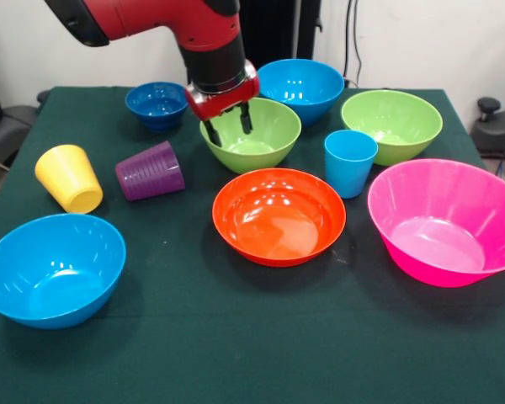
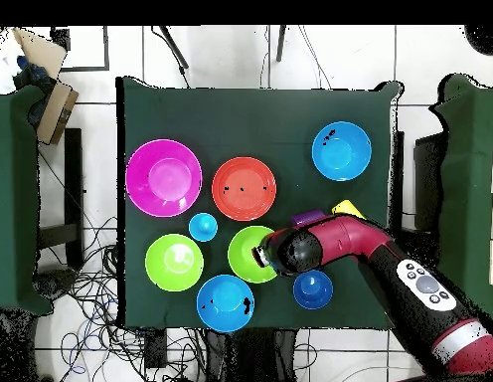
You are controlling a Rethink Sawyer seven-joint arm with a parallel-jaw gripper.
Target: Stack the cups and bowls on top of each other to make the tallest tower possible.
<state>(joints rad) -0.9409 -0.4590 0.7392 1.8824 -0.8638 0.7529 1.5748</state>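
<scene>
My gripper (image 1: 228, 125) is open, its fingers down over the left rim of a lime green bowl (image 1: 257, 139); it also shows in the overhead view (image 2: 262, 256) over that bowl (image 2: 243, 249). Nothing is stacked. A small dark blue bowl (image 1: 157, 105) and a light blue bowl (image 1: 301, 87) stand behind. A second green bowl (image 1: 392, 124) and an upright light blue cup (image 1: 350, 162) stand to the right. The orange bowl (image 1: 279, 215), pink bowl (image 1: 446, 220) and another light blue bowl (image 1: 52, 268) are nearer. The yellow cup (image 1: 70, 178) and purple cup (image 1: 150, 171) lie on their sides at left.
All stands on a dark green tablecloth (image 1: 236, 337). The red arm (image 2: 350, 244) reaches in over the purple and yellow cups in the overhead view. Cables and furniture surround the table (image 2: 260, 109).
</scene>
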